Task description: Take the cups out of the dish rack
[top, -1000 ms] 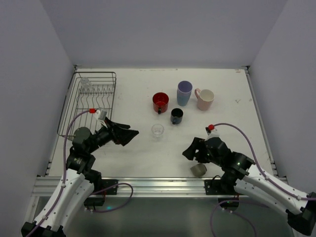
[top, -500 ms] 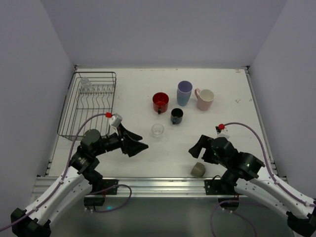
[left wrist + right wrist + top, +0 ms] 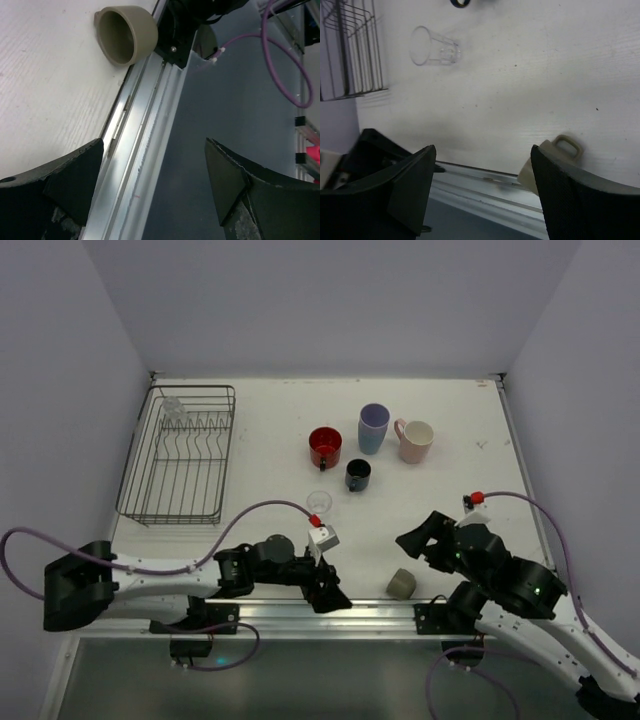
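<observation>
The dish rack (image 3: pixel 175 455) stands at the far left and holds one clear glass (image 3: pixel 172 407) in its back corner. On the table stand a red mug (image 3: pixel 325 447), a lavender tumbler (image 3: pixel 373 428), a pink mug (image 3: pixel 414 440), a dark blue cup (image 3: pixel 358 475) and a clear glass (image 3: pixel 319 503). A beige-olive mug (image 3: pixel 401 584) lies on its side at the near edge. My left gripper (image 3: pixel 333 597) is open and empty, low over the front rail, left of that mug (image 3: pixel 126 35). My right gripper (image 3: pixel 412 543) is open and empty above the mug (image 3: pixel 555 160).
The metal front rail (image 3: pixel 145 135) runs under my left gripper, with the drop beyond the table edge beside it. The right wrist view shows the clear glass (image 3: pixel 432 47) and a corner of the rack (image 3: pixel 350 50). White walls enclose the table on three sides.
My left arm has swung from beside the rack rightward and down to the near edge, stretched low. My right gripper has drawn back to the right, away from the beige-olive mug.
</observation>
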Controlling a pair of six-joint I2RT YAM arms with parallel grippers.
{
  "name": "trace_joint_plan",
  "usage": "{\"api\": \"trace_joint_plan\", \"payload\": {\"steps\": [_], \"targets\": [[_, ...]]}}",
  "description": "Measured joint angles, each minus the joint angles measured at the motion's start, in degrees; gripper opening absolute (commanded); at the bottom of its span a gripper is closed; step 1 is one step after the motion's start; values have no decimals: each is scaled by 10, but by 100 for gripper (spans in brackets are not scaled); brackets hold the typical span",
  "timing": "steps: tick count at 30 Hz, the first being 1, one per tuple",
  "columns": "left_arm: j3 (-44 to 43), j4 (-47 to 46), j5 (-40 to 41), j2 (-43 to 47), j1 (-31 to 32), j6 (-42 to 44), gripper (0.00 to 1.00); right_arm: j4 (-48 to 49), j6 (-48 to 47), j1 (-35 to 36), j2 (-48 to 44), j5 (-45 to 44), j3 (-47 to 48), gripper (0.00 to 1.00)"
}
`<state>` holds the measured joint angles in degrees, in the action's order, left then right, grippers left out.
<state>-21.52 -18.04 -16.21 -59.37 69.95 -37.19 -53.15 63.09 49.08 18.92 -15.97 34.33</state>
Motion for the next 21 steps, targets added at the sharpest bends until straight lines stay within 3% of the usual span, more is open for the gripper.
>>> {"api": "trace_joint_plan", "payload": {"steps": [5,10,15,21], "targets": [[-42,-97,35,-167,31,23,85,29,-36,0,-3,-6,61,76],[-127,-175,38,-304,32,39,85,51,-59,0,-29,-6,65,75],[-171,-228,29,-378,32,38,82,66,-66,0,-58,1,45,75],[-189,-261,9,-428,32,35,68,73,-68,0,-78,5,13,74]]}}
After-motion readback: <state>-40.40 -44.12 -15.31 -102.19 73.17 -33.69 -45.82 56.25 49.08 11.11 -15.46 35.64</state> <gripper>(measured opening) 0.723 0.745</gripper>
